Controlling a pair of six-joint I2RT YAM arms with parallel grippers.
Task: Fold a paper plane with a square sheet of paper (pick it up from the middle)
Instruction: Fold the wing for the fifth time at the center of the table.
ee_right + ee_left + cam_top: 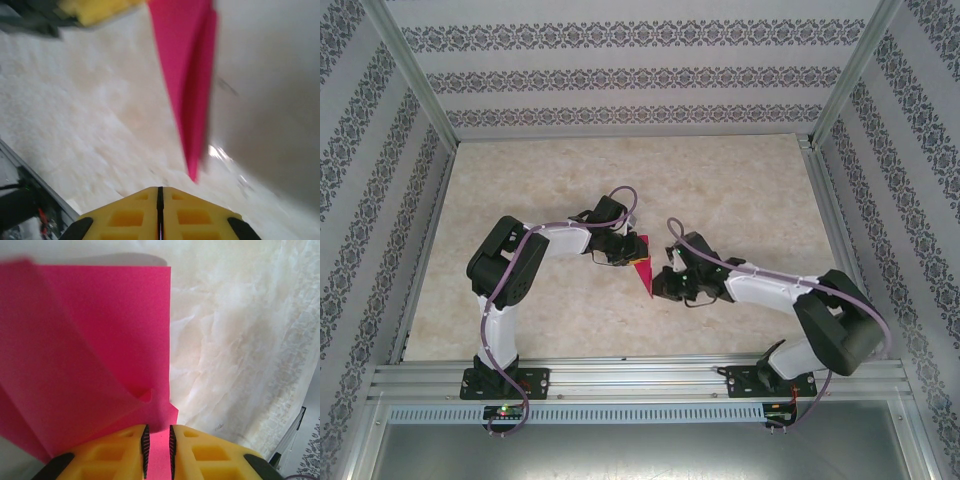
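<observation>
While the left gripper (pixel 157 440) was opening over the pink paper (pixel 100 340), the right gripper (pixel 160 192), closed and empty near it, needed a gentle approach.

**Two Arms, Four Fingers, One Pink Sheet**

Two robot arms are working at one marble-patterned table (pixel 750 190): the left arm (pixel 505 265) and the right arm (pixel 820 320). Each is carrying one gripper, the left gripper (pixel 157 432) and the right gripper (pixel 160 190), making two. Each gripper is showing two yellow fingers (pixel 115 452), making four in all. One sheet of magenta paper (pixel 642 265) is sitting between the two grippers. Three patterned walls (pixel 640 70) are enclosing the table, and two metal corner posts (pixel 417 75) are rising at the far corners.
</observation>
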